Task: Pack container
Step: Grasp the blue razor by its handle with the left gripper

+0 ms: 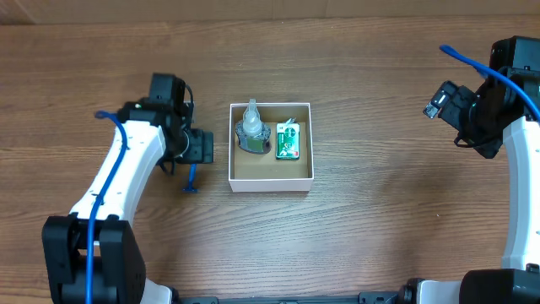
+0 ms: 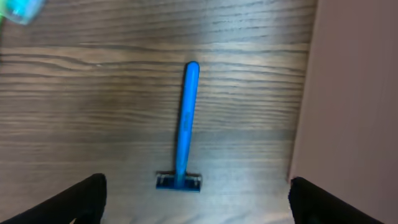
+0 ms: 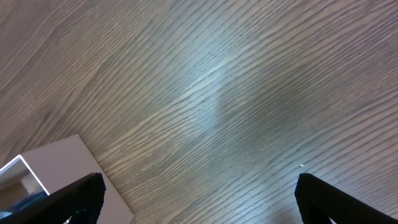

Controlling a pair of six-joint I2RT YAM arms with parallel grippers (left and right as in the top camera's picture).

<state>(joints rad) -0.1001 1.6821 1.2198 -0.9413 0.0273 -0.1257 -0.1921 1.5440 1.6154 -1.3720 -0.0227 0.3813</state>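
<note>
Overhead, the container (image 1: 270, 184) sits near the middle of the wooden counter (image 1: 380, 236), square and shallow, with white walls and a tan inside. Two things lie in its far half: a clear bottle (image 1: 251, 131) with a pointed top on the left and a green packet (image 1: 288, 142) just beside it on the right; whether they touch I cannot tell. My left arm (image 1: 126, 165) reaches in from the left, its wrist near the container's left wall. A blue razor (image 1: 192, 179) lies flat on the counter just left of that wall, apart from it. In the left wrist view the razor lies straight ahead of me, handle pointing away and head nearest the camera. My left jaws stand wide apart there, a dark fingertip (image 2: 81, 199) at each lower corner, touching nothing. My right arm (image 1: 506, 127) hangs well to the right of the container. In the right wrist view my right jaws are likewise spread wide and hold nothing, with wood grain beneath and a corner of the container at the lower left.
</note>
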